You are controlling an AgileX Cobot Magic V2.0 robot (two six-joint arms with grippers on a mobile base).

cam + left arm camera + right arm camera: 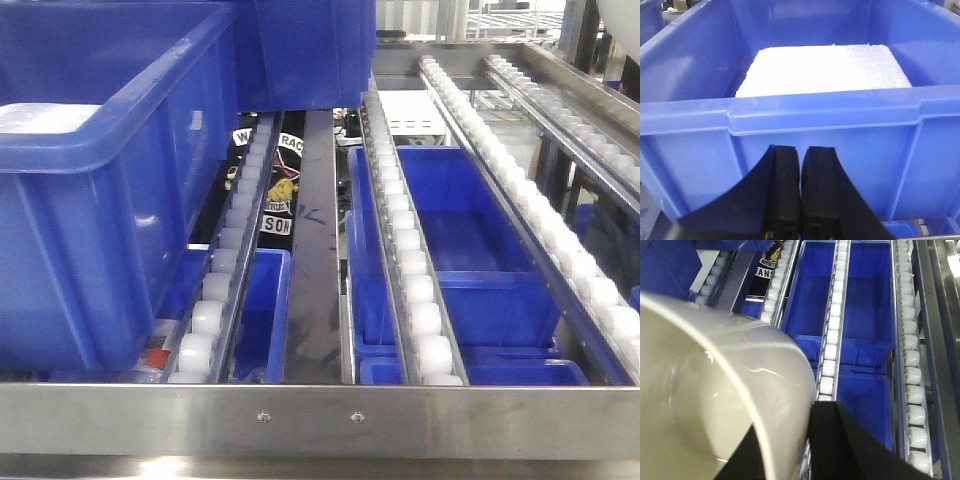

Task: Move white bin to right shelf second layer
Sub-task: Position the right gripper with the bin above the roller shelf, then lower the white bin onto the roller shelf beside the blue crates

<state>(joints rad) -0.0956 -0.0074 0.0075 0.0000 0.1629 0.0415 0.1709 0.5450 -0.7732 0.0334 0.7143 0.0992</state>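
Right wrist view. The right gripper (812, 450) showed as dark fingers (860, 450) at the lower edge, with the wall of the white bin (715, 405) passing between them; the fingers were judged to be grasping that wall near its rim, though the contact itself lay out of sight. The bin hung tilted, its hollow turned toward the camera, above the roller rails (832, 335) of the right shelf second layer (420, 300). Relative to those rails the bin sat toward their front end, over the left-hand lanes, and the rails ran away from the fingers, so the lowering move would follow that line. Blue crates (860, 300) lay beneath the rails. Left wrist view. The left gripper (801, 195) was clenched and empty, just beside the near wall of a blue crate (790, 145) holding a white foam block (822, 67). The right arm was therefore the nearer one.
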